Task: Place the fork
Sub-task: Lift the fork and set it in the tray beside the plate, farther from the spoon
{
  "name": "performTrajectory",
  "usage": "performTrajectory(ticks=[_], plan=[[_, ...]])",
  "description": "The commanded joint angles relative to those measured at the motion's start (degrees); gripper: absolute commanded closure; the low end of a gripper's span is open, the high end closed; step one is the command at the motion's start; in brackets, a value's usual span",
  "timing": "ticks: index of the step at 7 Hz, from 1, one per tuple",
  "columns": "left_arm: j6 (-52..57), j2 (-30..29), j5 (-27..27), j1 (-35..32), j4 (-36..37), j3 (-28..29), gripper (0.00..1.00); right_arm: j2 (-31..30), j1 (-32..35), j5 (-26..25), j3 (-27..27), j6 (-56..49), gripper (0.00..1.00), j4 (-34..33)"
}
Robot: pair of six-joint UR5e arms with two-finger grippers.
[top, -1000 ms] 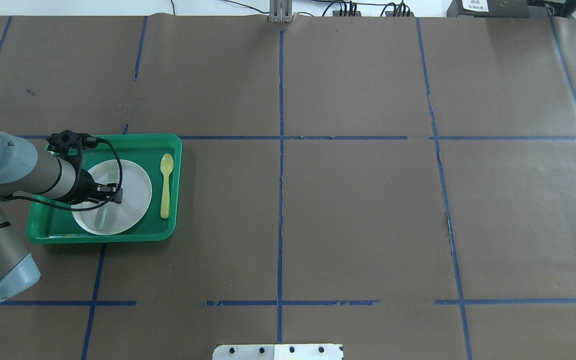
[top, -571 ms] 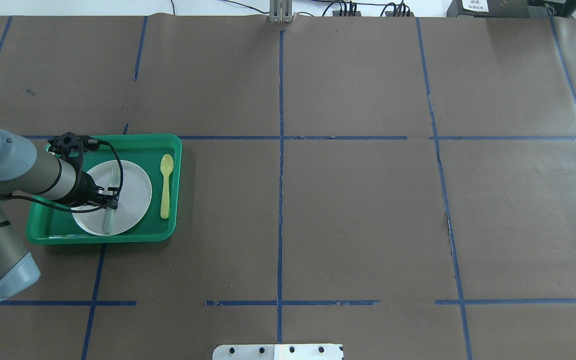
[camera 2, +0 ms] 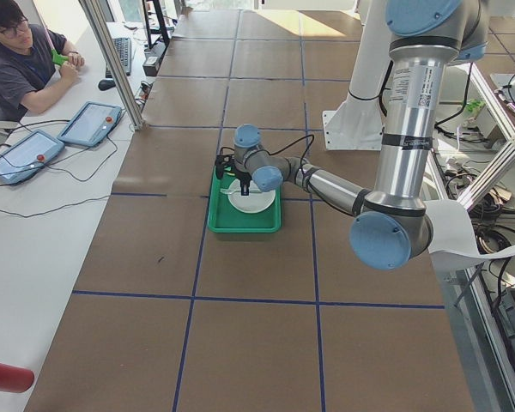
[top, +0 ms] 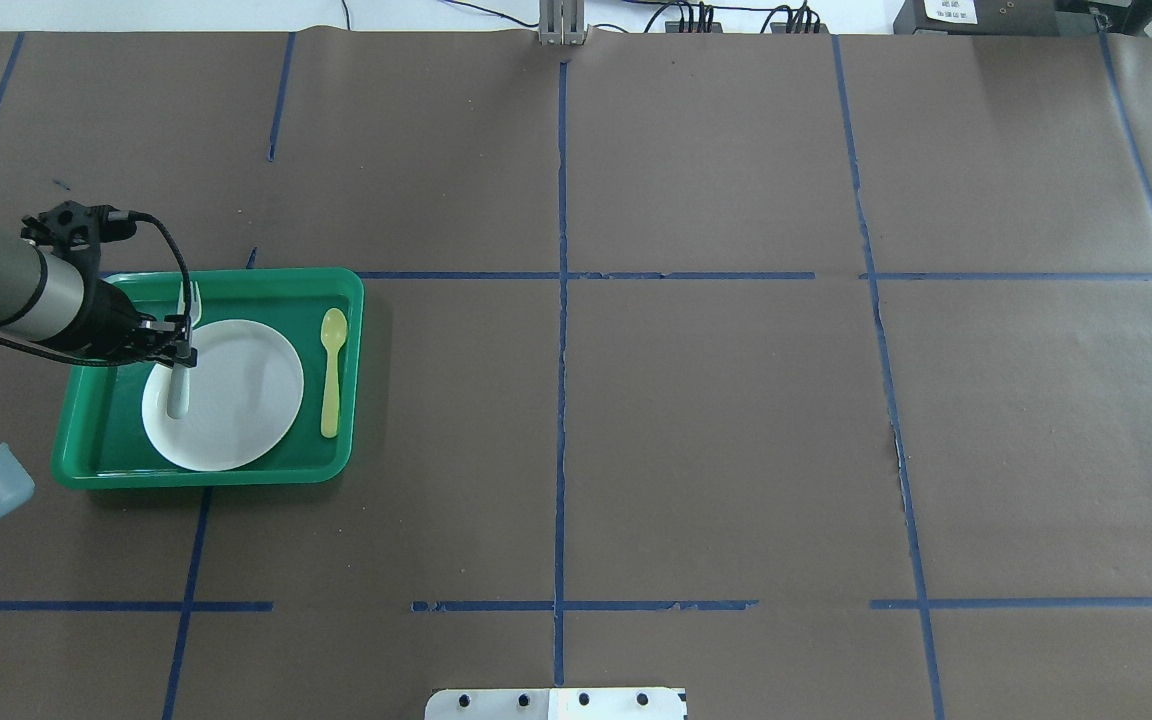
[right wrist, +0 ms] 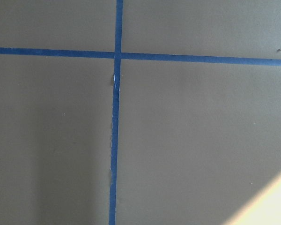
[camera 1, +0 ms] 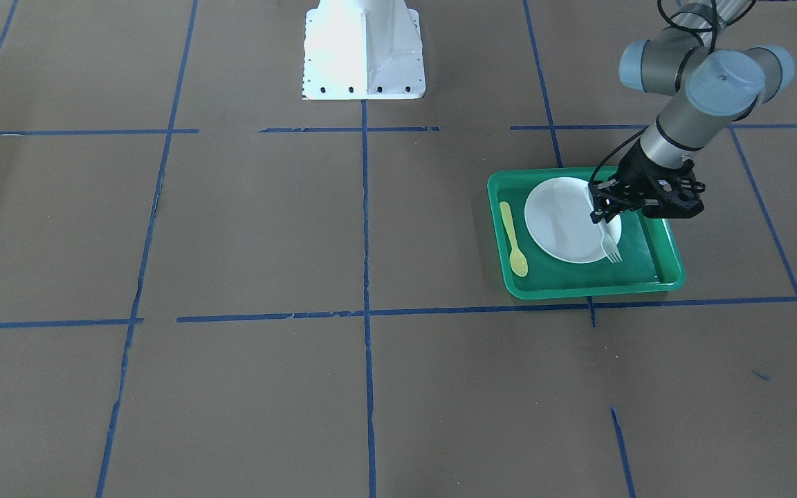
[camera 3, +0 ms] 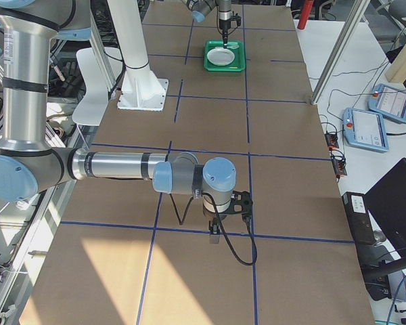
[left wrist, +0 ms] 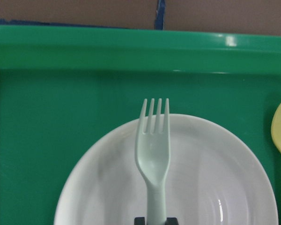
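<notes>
My left gripper (top: 179,352) is shut on the pale whitish fork (top: 183,345) at mid-handle and holds it level above the left part of the white plate (top: 236,395). The plate lies in the green tray (top: 266,290). In the left wrist view the fork (left wrist: 153,154) points away, its tines over the plate's far rim (left wrist: 215,187). In the front view the fork (camera 1: 610,243) hangs from the gripper (camera 1: 602,211) over the plate's edge (camera 1: 561,221). My right gripper (camera 3: 216,233) shows only in the right side view, low over bare table; I cannot tell whether it is open or closed.
A yellow spoon (top: 332,375) lies in the tray to the right of the plate. The white robot base (camera 1: 364,48) stands at mid-table. An operator (camera 2: 21,69) sits beyond the table's far side with tablets.
My left gripper closed on the fork lying on the plate, then rose and moved left and away with it. The fork now sits over the plate's left edge.
</notes>
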Motion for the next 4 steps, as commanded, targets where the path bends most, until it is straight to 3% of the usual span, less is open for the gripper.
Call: performTrajectory(ticks=[1,3,4], plan=[[6.38,5.60,-0.60,-1.87,-2.74,0.15,1.00,0.00,0.00,0.00,0.08,0.00,0.00,0.00],[5.98,6.69,-0.77,-1.43,-8.29,2.95,1.00,0.00,0.00,0.00,0.00,0.00,0.00,0.00],[6.06,6.69,-0.77,-1.08,-8.30,3.75,0.69,0.00,0.00,0.00,0.08,0.00,0.00,0.00]])
